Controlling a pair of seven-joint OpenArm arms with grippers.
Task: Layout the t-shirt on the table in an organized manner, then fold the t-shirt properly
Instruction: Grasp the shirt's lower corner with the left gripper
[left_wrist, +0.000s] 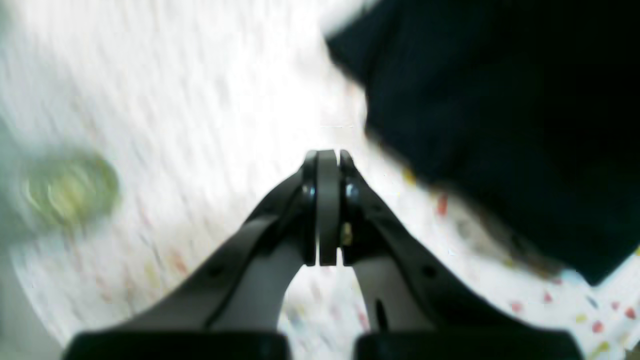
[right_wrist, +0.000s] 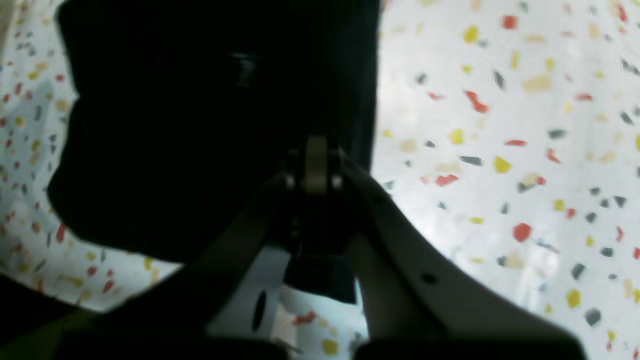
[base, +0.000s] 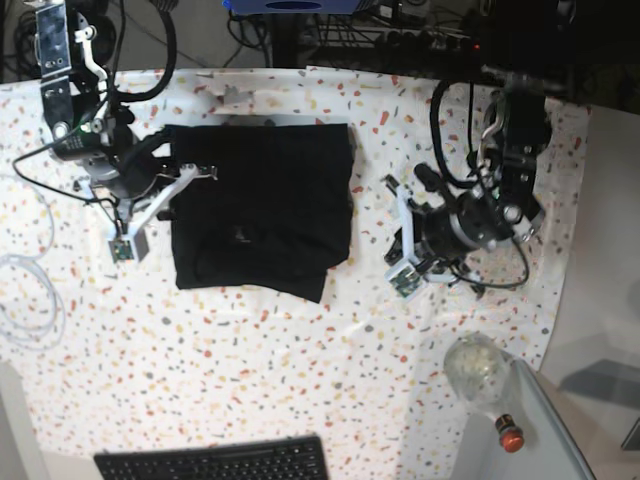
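Note:
The black t-shirt (base: 262, 205) lies folded into a rough rectangle on the speckled table (base: 300, 350). A tiny pale label mark (base: 240, 237) shows on it. My right gripper (base: 205, 172) is at the shirt's left edge. In the right wrist view, my right gripper (right_wrist: 316, 142) has its jaws together over the shirt's (right_wrist: 200, 125) edge, and I cannot tell if fabric is pinched. My left gripper (base: 390, 185) is shut and empty over bare table, right of the shirt. The blurred left wrist view shows the left gripper (left_wrist: 327, 155) with the shirt (left_wrist: 500, 125) to its upper right.
A clear bottle (base: 478, 365) with a red cap lies at the front right, near the table's edge; it is a green blur in the left wrist view (left_wrist: 70, 192). A black keyboard (base: 215, 462) sits at the front edge. A white cable (base: 30, 290) loops at the left.

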